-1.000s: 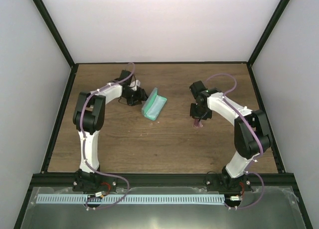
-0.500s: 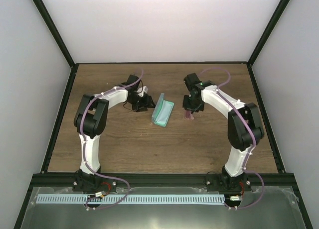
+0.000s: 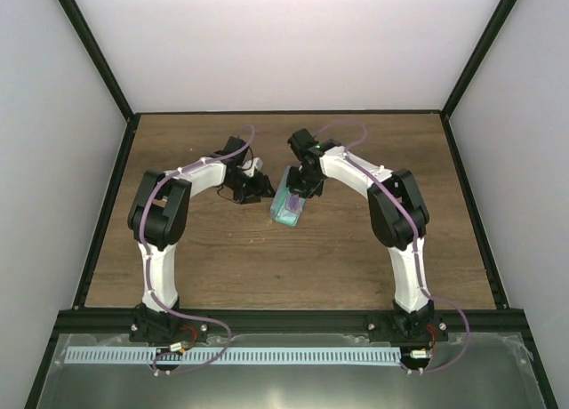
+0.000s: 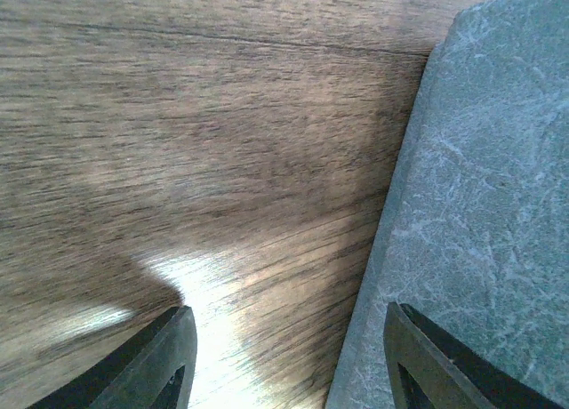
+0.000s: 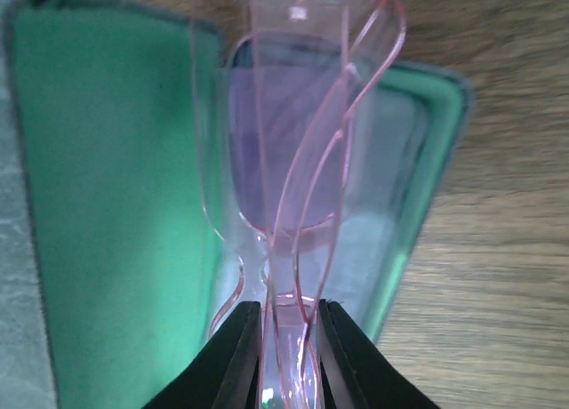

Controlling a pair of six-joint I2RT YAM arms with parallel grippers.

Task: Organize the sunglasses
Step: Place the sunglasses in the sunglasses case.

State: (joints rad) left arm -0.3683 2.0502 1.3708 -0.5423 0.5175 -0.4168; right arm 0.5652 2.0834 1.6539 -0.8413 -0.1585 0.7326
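Note:
The sunglasses [image 5: 284, 142] are pink-purple and translucent, folded, and pinched in my shut right gripper [image 5: 289, 338]. They hang over the green inside of the open grey-blue case [image 5: 107, 204]. In the top view my right gripper [image 3: 302, 185] is over the far end of the case [image 3: 286, 210]. My left gripper [image 3: 258, 187] is open and empty, low at the case's left side. In the left wrist view the case's grey outer shell [image 4: 489, 204] fills the right side, with one fingertip [image 4: 418, 356] against it. My left gripper [image 4: 289, 356] straddles the case's edge.
A pale light-blue patch, likely the cloth [image 5: 382, 222], lies inside the right half of the case. The wooden table [image 3: 356, 249] is bounded by a black frame and white walls.
My right arm has swung left with the sunglasses, from right of the case to above its open inside. The case slid a little to the right and now lies still. The left gripper stays beside it.

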